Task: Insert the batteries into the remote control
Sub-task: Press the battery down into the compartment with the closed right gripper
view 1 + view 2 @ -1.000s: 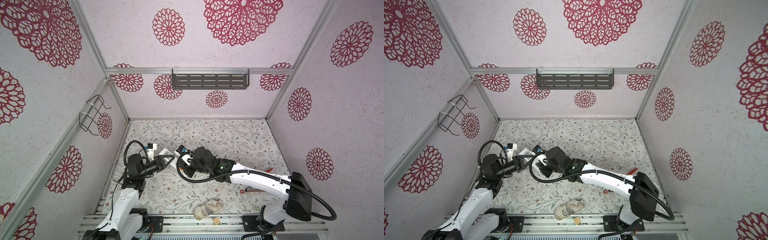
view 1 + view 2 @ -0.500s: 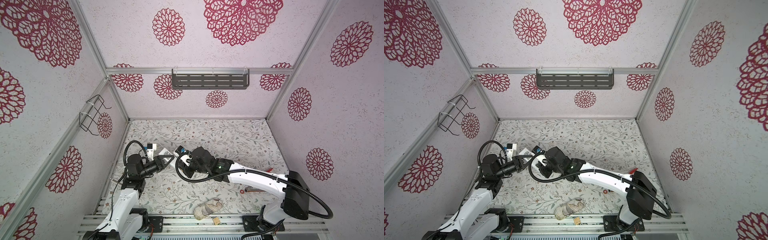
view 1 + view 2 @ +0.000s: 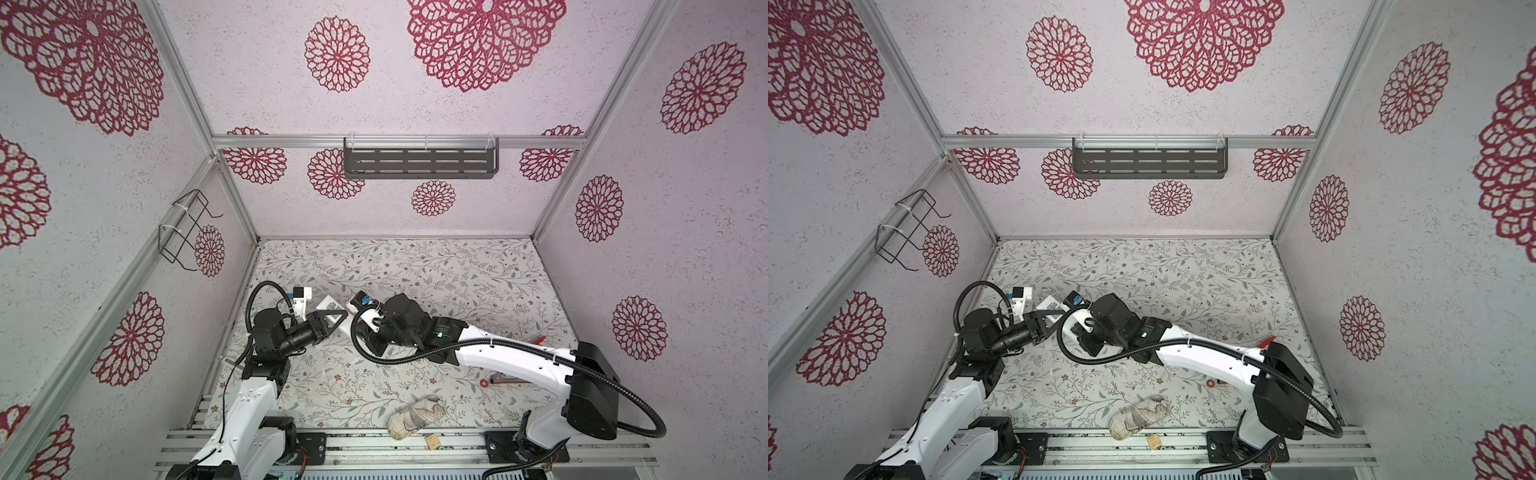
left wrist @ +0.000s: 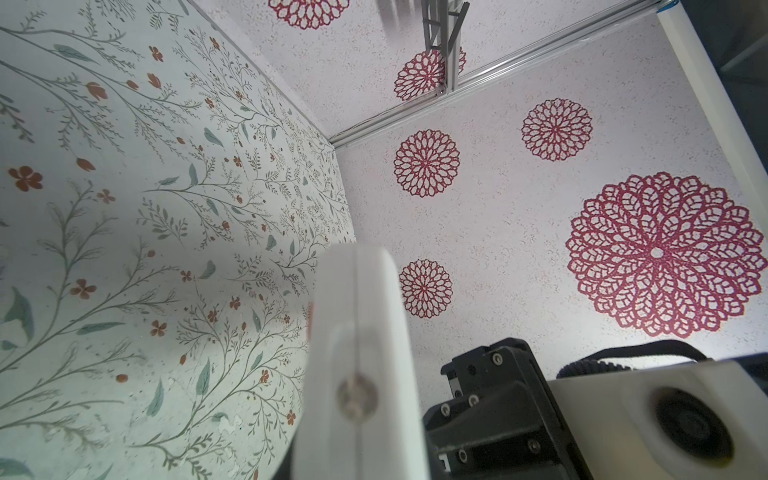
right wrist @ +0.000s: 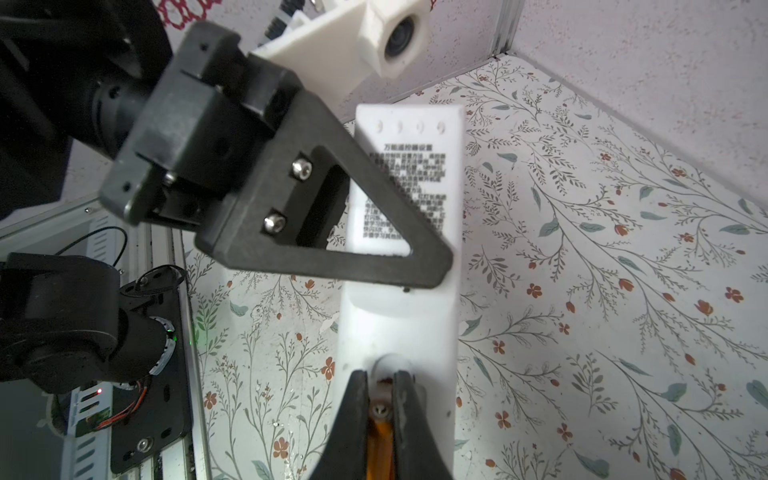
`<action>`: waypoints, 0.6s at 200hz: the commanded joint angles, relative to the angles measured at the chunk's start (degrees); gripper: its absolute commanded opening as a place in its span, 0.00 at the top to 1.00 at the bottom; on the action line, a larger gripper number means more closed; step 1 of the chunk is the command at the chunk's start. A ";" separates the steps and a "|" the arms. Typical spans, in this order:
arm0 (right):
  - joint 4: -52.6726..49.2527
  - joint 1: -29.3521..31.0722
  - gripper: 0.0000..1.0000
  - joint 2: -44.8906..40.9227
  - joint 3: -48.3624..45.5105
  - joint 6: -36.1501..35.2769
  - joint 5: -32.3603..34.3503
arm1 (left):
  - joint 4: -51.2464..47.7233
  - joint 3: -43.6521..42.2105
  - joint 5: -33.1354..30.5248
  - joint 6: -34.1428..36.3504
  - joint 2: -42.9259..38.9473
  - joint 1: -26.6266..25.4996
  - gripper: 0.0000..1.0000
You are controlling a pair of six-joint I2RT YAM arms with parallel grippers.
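Note:
The remote control (image 5: 399, 328), a slim white bar with its printed label facing up, hangs in the air over the floral table, and my left gripper (image 5: 436, 268) is shut on its middle. In both top views it shows left of centre (image 3: 329, 308) (image 3: 1049, 308), between the two arms. My right gripper (image 5: 380, 382) is shut on an orange battery (image 5: 380, 444), whose metal tip meets the rounded notch at the remote's near end. In the left wrist view the remote (image 4: 361, 332) is seen end-on and blurred, and the left jaws are hidden.
A beige patterned cloth bundle (image 3: 415, 417) lies near the table's front edge, with a small tan block (image 3: 432, 441) on the rail. A red-brown ring-ended tool (image 3: 509, 377) lies under the right arm. A grey shelf (image 3: 419, 164) hangs on the back wall and a wire basket (image 3: 187, 232) on the left wall.
My right arm has shifted a little to the left, closer to the remote. The left arm and the remote have stayed in place.

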 commanded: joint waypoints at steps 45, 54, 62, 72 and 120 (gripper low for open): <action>4.03 -0.64 0.91 -2.11 -4.99 1.26 -0.74 | 12.28 0.40 3.57 -6.44 -0.33 2.11 1.00; 4.44 -0.77 0.91 -2.02 -5.52 1.41 -0.76 | 13.84 0.22 3.83 -7.28 -0.23 2.27 1.00; 4.96 -0.90 0.91 -2.00 -6.14 1.54 -0.60 | 14.93 0.14 4.11 -7.91 -0.17 2.26 1.00; 5.61 -1.15 0.91 -1.98 -6.95 1.64 -0.69 | 15.40 0.11 4.25 -8.23 -0.22 2.36 1.00; 5.92 -1.84 0.93 -1.47 -8.62 1.47 -0.18 | 15.95 0.13 4.51 -8.65 -0.39 2.59 1.00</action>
